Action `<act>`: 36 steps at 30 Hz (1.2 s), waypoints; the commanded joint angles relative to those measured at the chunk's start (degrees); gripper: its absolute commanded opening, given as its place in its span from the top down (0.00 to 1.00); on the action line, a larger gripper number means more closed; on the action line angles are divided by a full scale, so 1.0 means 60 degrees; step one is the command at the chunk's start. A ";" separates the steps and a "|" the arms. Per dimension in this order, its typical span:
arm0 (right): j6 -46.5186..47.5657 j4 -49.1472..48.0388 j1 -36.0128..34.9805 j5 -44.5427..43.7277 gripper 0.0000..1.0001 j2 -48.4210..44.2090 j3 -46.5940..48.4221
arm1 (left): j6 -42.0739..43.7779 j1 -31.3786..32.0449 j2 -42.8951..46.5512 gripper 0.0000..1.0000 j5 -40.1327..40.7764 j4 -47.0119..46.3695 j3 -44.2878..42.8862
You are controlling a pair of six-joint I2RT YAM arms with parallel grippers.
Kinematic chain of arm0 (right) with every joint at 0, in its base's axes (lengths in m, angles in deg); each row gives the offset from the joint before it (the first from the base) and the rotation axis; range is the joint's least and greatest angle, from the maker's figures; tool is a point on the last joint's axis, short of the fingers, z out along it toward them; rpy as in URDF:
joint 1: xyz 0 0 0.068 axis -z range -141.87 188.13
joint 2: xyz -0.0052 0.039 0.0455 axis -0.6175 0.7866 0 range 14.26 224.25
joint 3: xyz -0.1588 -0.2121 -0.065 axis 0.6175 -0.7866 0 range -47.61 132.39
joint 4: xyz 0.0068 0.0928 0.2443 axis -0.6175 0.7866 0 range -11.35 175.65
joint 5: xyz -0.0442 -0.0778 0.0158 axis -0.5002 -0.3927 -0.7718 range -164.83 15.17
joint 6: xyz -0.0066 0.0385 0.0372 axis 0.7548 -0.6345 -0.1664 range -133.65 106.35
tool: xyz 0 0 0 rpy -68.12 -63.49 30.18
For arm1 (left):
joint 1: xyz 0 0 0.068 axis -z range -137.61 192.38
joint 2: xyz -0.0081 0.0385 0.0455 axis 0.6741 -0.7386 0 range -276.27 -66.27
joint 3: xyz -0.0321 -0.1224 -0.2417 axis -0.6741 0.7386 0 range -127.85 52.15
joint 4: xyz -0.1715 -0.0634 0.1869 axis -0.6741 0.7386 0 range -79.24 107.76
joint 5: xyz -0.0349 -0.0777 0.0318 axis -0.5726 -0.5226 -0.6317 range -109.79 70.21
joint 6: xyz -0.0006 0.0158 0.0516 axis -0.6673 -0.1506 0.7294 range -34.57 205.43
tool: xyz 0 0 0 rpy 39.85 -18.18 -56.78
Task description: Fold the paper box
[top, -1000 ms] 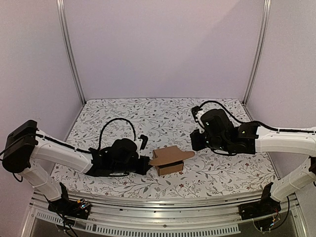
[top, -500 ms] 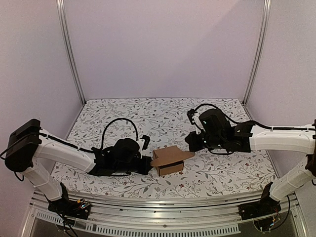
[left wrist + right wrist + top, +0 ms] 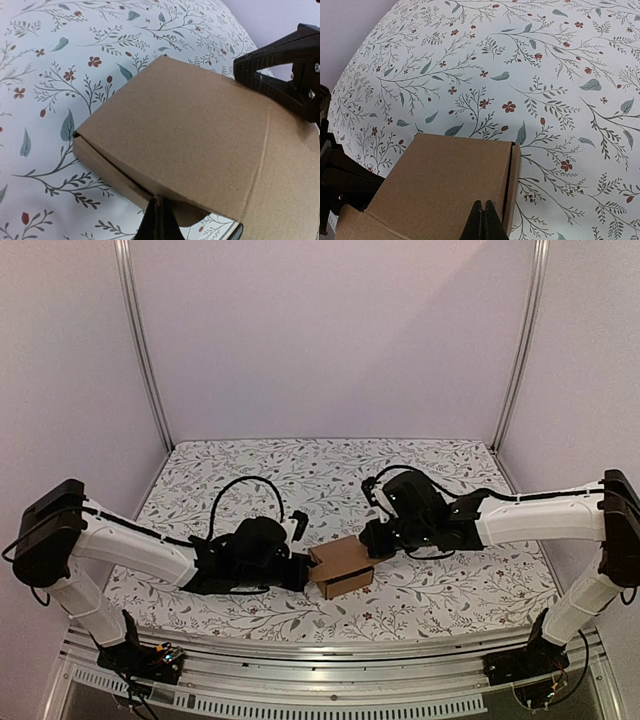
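The paper box (image 3: 340, 566) is a small brown cardboard box on the flowered table, its lid sticking out raised to the right. My left gripper (image 3: 304, 571) is shut and its tip touches the box's left side. In the left wrist view its tips (image 3: 159, 201) press just under the edge of the lid of the box (image 3: 190, 130). My right gripper (image 3: 371, 546) is shut and rests on the lid's right end. In the right wrist view its tips (image 3: 483, 206) lie on top of the box (image 3: 440, 185), next to a narrow gap along the side wall.
The flowered table cover (image 3: 330, 480) stretches behind the box. Metal frame posts (image 3: 140, 340) stand at the back corners, and a rail (image 3: 320, 660) runs along the near edge. Each arm's black gripper faces the other across the box.
My right gripper has moved left and down onto the lid. The lid still sticks out raised to the right. The left gripper has edged slightly right.
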 commanded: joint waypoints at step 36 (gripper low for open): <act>-0.0223 0.1017 0.0071 -0.1154 0.69 -0.2104 -0.0711 | 0.0167 -0.0171 -0.0033 1.00 -0.0433 0.0402 -0.0294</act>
